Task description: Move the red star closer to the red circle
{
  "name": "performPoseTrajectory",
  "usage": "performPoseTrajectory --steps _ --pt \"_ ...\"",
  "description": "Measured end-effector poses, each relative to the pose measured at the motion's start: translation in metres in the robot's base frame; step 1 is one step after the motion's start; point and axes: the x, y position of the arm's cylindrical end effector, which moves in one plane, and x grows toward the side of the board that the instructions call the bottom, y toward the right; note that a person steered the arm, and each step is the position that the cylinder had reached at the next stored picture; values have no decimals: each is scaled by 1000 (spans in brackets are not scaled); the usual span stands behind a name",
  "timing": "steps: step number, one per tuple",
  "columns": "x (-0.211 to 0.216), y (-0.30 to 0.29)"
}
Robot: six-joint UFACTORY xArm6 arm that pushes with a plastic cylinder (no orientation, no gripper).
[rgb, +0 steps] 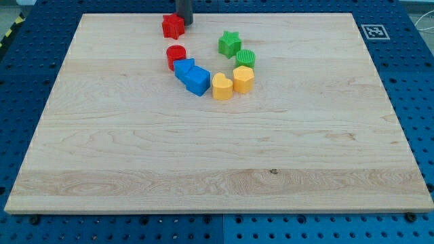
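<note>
Since the rod ends in my tip (184,22) with no jaws to open or shut, it holds nothing: it stands at the board's top edge, touching or just beside the red star (173,26) on its upper right. Red circle (176,55): near, straight toward the bottom edge from the star. Judged push: downward, so the tip wants the star's top side. Surface: bare wood board (217,169). Blue blocks (192,76) crowd the circle's lower side; the yellow (233,83) and green (236,50) blocks lie right, apart.

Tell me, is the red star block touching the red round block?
No, a strip of bare wooden board shows between the red star block and the red round block, with my tip beside the star.
</note>
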Motion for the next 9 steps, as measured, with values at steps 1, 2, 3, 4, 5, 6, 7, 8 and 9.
performPoseTrajectory --steps 1,2,3,4,5,6,7,8,9 --pt "-15 -17" --pt "-14 -39" --pt "-10 -43" --pt "-8 -37" --pt "0 -29" --pt "13 -23" --pt "28 -21" --pt "41 -19" --pt "53 -19"
